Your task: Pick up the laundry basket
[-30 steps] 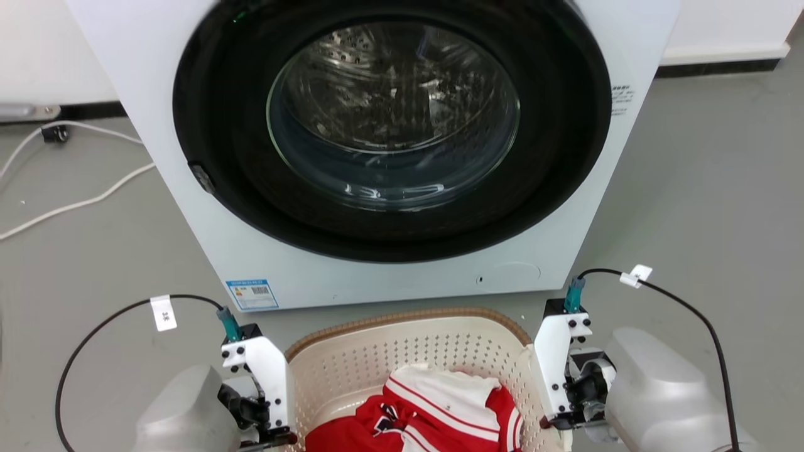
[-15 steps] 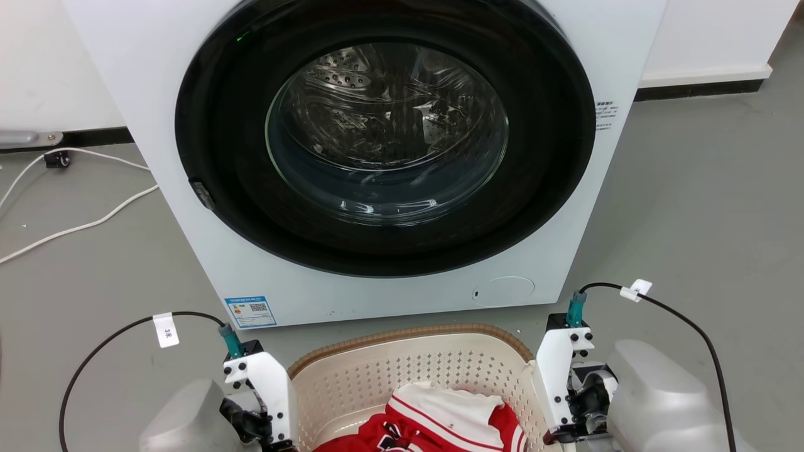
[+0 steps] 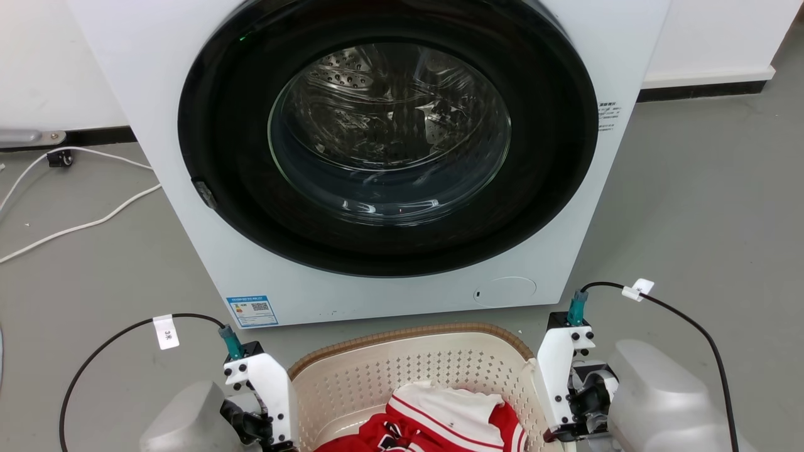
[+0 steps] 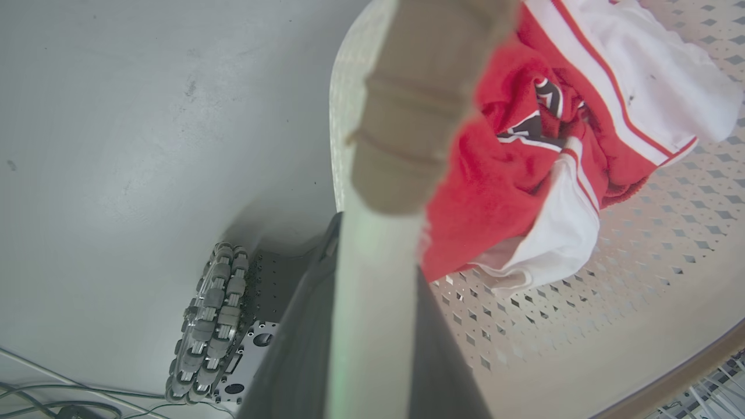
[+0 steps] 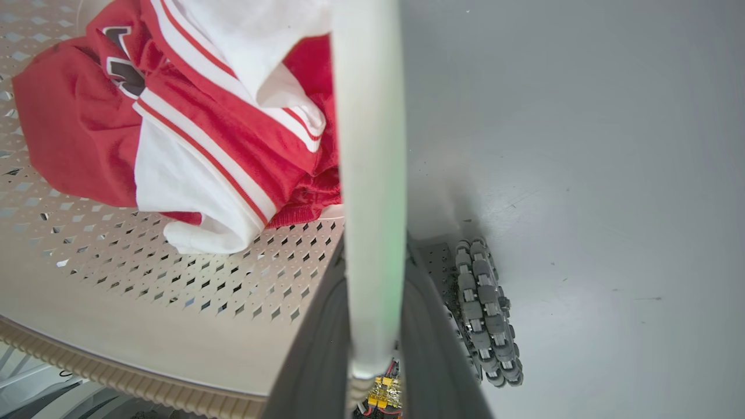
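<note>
The laundry basket (image 3: 408, 331), cream and perforated with a brown woven-look rim, sits at the bottom centre of the head view between my two arms. A red and white garment (image 3: 449, 417) lies in it. My left gripper (image 4: 375, 262) is shut on the basket's white left handle (image 4: 369, 326), just below the brown rim (image 4: 419, 99). My right gripper (image 5: 375, 262) is shut on the white right handle (image 5: 369, 174). In both wrist views the grey floor shows under the basket's sides, with a shadow beneath.
A white washing machine (image 3: 565, 251) with a round dark glass door (image 3: 389, 125) stands right behind the basket. White cables (image 3: 75, 226) lie on the floor at the left. My base's wheels (image 4: 209, 326) (image 5: 486, 314) sit below the basket. Grey floor spreads to the right.
The head camera shifted about a second ago, so the washing machine and basket sit lower in the picture. Both grippers keep their hold on the handles. Nothing has changed in the last half second.
</note>
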